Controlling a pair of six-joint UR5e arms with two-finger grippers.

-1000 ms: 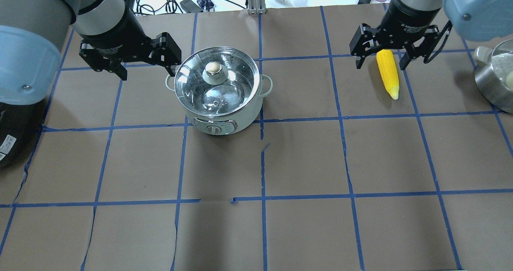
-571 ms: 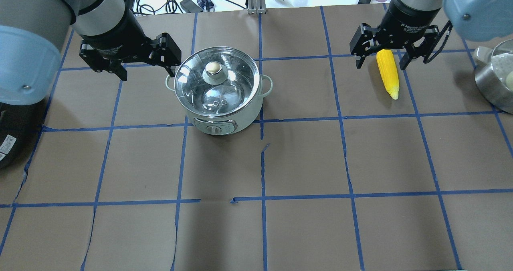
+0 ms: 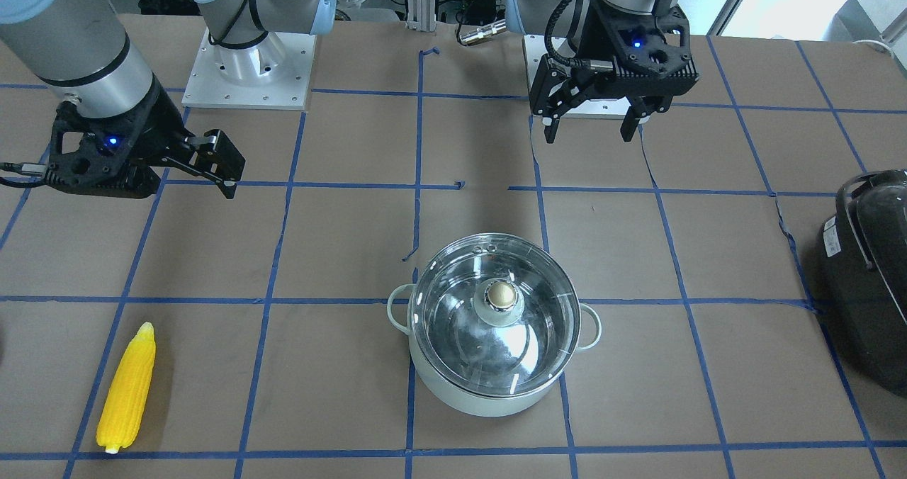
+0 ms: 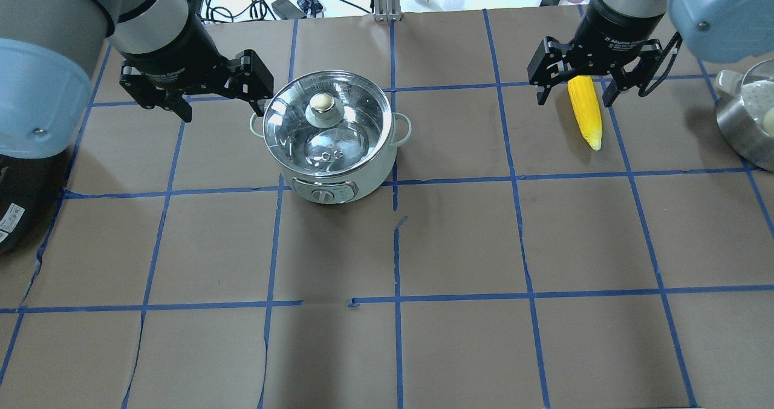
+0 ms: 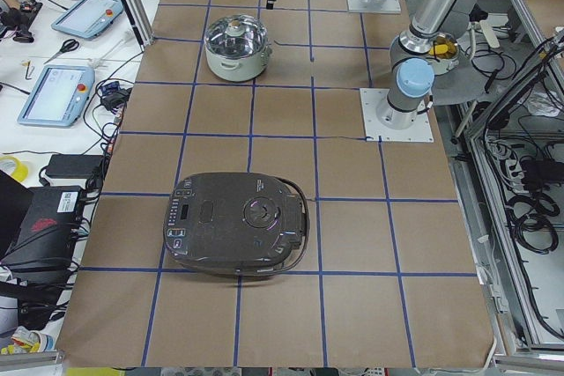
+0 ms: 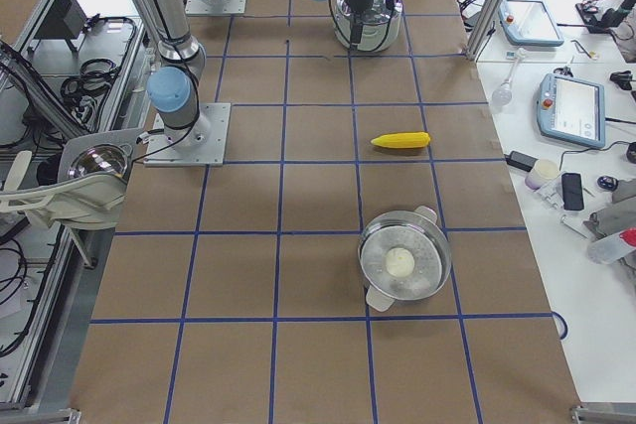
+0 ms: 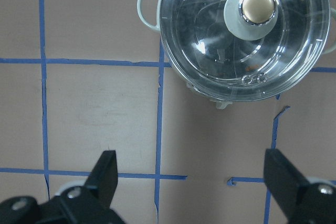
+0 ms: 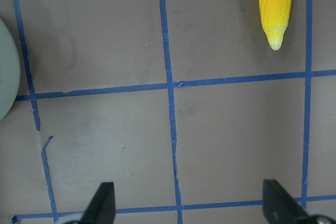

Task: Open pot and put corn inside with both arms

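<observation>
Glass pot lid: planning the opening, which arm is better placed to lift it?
Left: left pincer, open, hangs nearest the mint-white pot's glass lid; right pincer is nearer the yellow corn cob.

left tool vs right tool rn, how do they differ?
Left tool hangs by the pot, lid on; right tool hangs by the corn. In the front view left tool shows both fingers square-on; right tool is turned side-on. Shared: both open, empty.

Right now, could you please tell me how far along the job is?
Nothing is done yet: the lid sits on the pot, and the corn lies on the table. The left gripper and right gripper hang open and empty. Left: lift the lid, load the corn.
</observation>
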